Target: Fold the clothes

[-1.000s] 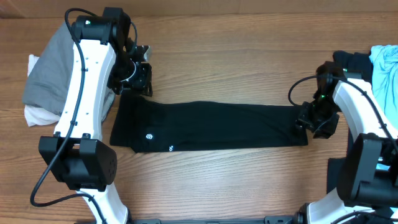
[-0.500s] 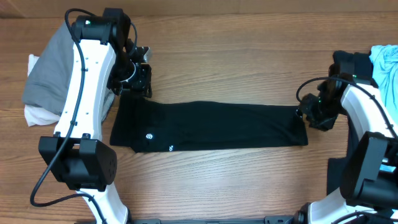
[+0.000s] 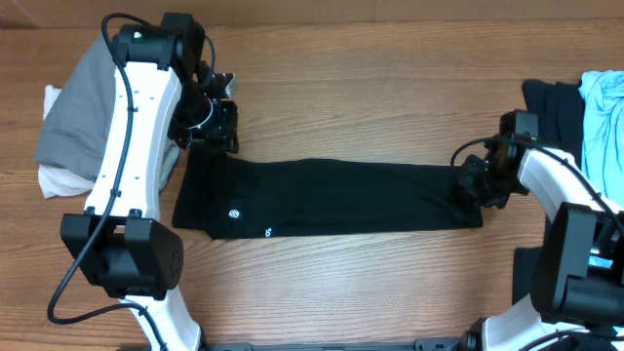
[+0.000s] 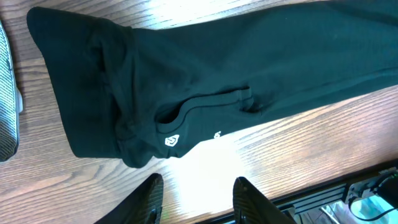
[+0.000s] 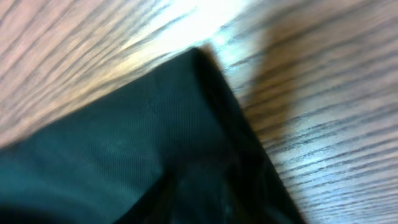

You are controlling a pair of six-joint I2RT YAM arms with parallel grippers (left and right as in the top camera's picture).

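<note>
Between the left gripper's (image 4: 198,184) two dark fingers (image 4: 152,200) only bare wood shows, so its jaws stand apart and hold nothing. Just beyond their tips lies the collar end of the black short-sleeved fabric T-shirt (image 3: 331,200), with its small white round logo mark (image 4: 171,141) near the edge closest to them. At the opposite end, the right gripper (image 3: 480,183) sits on the far right corner of the T-shirt. Its wrist view is filled with blurred black cloth and a sharp folded corner, no fingers can be made out, and I cannot tell whether those jaws are parted or pinched on the fabric. The T-shirt lies flat as a long narrow band across the middle of the brown wooden table (image 3: 341,78), sleeves tucked in. It looks light and limp: it should sag and wrinkle when lifted and will not hold a crease unaided, though the cloth seems unlikely to slip from a pinch. The corners of either short end look like the best places to grip, taking all layers at once. Well apart, a crumpled grey fabric garment (image 3: 73,107) lies at the left edge, and a black fabric garment (image 3: 551,97) and a light-blue fabric garment (image 3: 604,107) lie at the right.
</note>
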